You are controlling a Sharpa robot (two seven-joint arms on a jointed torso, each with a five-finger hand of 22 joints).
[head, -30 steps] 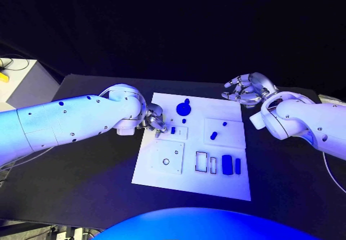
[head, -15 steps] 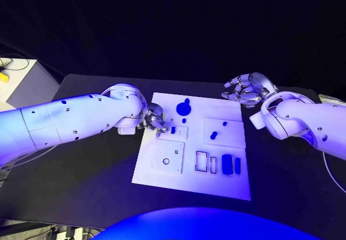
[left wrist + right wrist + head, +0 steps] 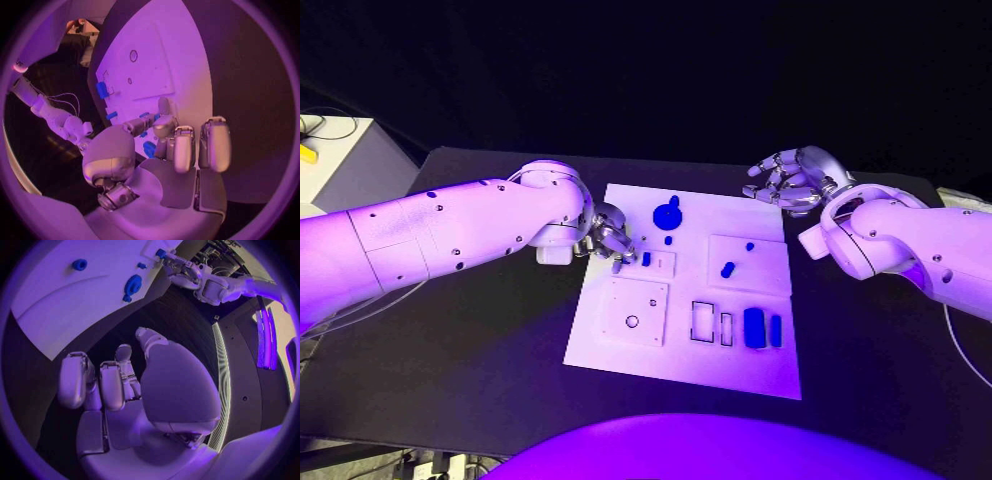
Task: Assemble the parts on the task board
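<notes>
The white task board lies mid-table. My left hand hovers at its left edge and pinches a small blue part between thumb and finger. Just beside it a blue peg stands in a small square plate. A large blue knob sits near the board's back. Two small blue pieces lie on the right square plate. Blue bars fill slots at the front right. My right hand hangs off the board's back right corner, fingers curled, holding nothing.
A square plate with a round hole lies on the board's front left, with two unfilled slot frames next to it. A white box stands off the table's far left corner. Bare black table surrounds the board.
My left arm has edged slightly toward the back while its hand stays by the small square plate. The right hand has not moved.
</notes>
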